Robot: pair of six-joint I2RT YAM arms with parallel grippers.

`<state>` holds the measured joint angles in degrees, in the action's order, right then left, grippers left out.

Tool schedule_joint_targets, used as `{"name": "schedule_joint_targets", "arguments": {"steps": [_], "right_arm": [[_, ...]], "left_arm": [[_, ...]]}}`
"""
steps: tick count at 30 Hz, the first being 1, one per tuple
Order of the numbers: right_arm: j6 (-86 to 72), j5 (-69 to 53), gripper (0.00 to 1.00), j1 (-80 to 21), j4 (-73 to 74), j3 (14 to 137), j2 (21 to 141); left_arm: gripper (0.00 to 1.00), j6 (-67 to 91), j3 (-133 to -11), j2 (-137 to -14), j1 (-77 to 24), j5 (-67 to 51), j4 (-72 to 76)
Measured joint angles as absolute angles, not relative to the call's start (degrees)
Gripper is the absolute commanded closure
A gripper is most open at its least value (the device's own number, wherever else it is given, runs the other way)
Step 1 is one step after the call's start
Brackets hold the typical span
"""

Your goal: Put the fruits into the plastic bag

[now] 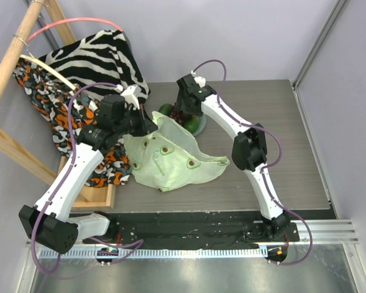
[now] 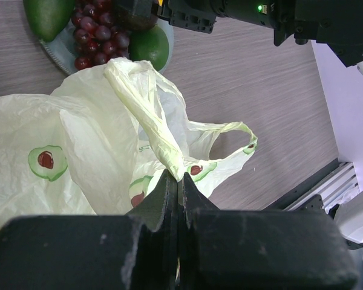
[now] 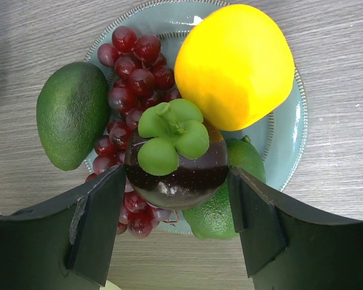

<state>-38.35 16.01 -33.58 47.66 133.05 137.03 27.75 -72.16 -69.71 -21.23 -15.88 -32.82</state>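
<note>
The fruits (image 3: 142, 81) lay heaped on the plate (image 3: 287, 151); my right gripper (image 3: 176, 176) gaped wide astride the dark purple-brown round fruit (image 3: 169, 164), while my left gripper (image 2: 178, 179) was pinched tight on the plastic bag (image 2: 91, 139) by its handle.

Left arm (image 1: 79, 171) comes up from its base at the near left corner and reaches in toward the middle. Its claw (image 2: 178, 178) is pinched tight, fingers flat against each other, with a twisted strip of the plastic bag (image 2: 142, 99) caught between the tips. Right arm (image 1: 256, 165) leans up and left from the near right corner and bends at the elbow, wrist tipped so its claw (image 3: 175, 181) points down at a slant. That one's spread wide, one finger each side of the dark round fruit (image 3: 175, 169). Can't tell if they touch it.
</note>
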Motion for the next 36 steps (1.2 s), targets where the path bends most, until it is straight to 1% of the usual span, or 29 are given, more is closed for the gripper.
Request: {"name": "schedule_joint_targets", "arguments": {"steps": [2, 7, 22, 27, 36], "right_arm": [[-38.5, 16.01, 0.26, -33.58, 47.68, 133.27, 137.12], [-39.07, 15.9, 0.3, -33.58, 47.66, 133.84, 137.43], [-39.4, 15.05, 0.47, -33.58, 46.76, 133.75, 137.43], [-39.44, 14.76, 0.5, -33.58, 46.17, 133.16, 137.34], [-39.94, 13.96, 0.52, -33.71, 45.23, 131.59, 134.98]], "left_arm": [[1.0, 27.7, -72.16, -69.71, -21.23, -15.88, -32.82], [1.0, 27.53, -72.16, -69.71, -21.23, -15.9, -32.82], [1.0, 26.76, -72.16, -69.73, -21.23, -16.27, -32.82], [1.0, 26.74, -72.16, -69.78, -21.23, -16.32, -32.82], [1.0, 26.74, -72.14, -69.91, -21.23, -16.32, -32.8]]}}
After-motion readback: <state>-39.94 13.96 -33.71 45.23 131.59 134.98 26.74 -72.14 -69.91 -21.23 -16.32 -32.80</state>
